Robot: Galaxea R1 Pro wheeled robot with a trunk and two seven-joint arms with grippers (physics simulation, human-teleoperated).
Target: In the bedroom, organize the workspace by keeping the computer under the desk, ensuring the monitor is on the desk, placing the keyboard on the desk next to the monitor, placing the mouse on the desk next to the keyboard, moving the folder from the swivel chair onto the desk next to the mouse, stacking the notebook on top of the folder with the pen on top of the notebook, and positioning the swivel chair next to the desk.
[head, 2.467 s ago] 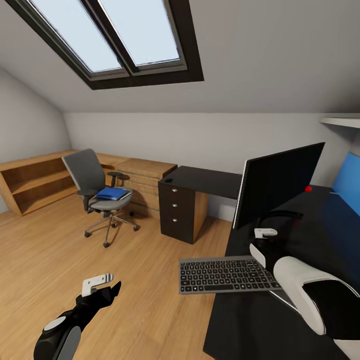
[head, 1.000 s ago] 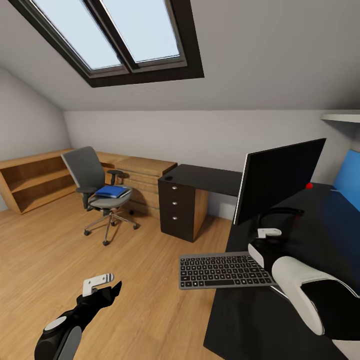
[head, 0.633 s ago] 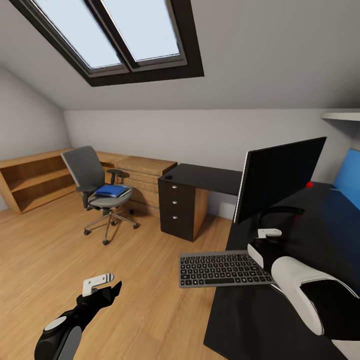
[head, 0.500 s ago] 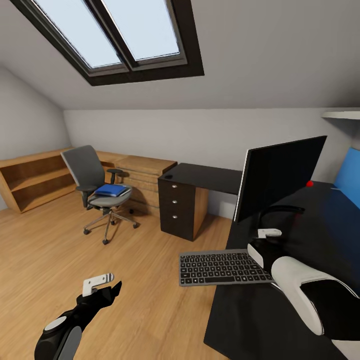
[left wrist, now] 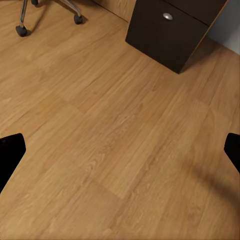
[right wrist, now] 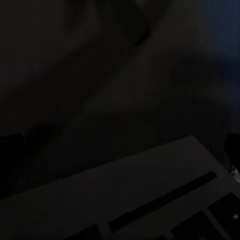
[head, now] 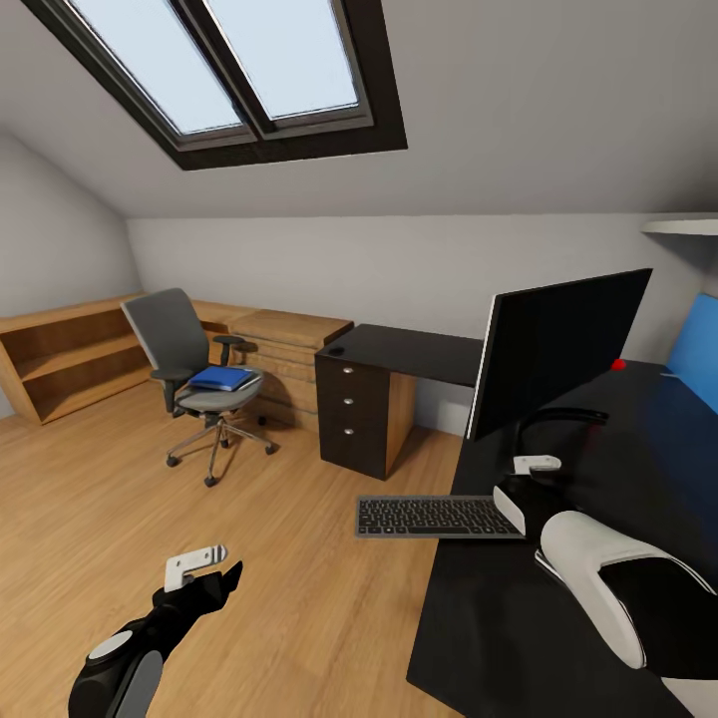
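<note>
The silver-grey keyboard [head: 434, 518] lies nearly level across the black desk's [head: 638, 479] left edge, about half of it out over the floor. Its right end runs under my right gripper [head: 534, 481]. The right wrist view is very dark: a keyboard [right wrist: 150, 200] corner is close below the gripper [right wrist: 120, 150], whose fingertips stand far apart. The monitor [head: 558, 359] stands on the desk behind. A blue folder [head: 221, 379] lies on the swivel chair [head: 179, 344] far left. My left gripper [head: 219, 565] hangs open over bare floor. I cannot make out the computer, mouse, notebook or pen.
The desk's black drawer unit [head: 349, 419] stands to the right of the chair, also seen in the left wrist view [left wrist: 170, 30]. Low wooden cabinets [head: 70, 359] line the left wall. A small red thing [head: 618, 365] and a blue panel [head: 693, 354] sit on the desk's far side.
The keyboard rose a little and went from tilted toward me to almost flat, most of that in the last half second. Both arms have hardly moved.
</note>
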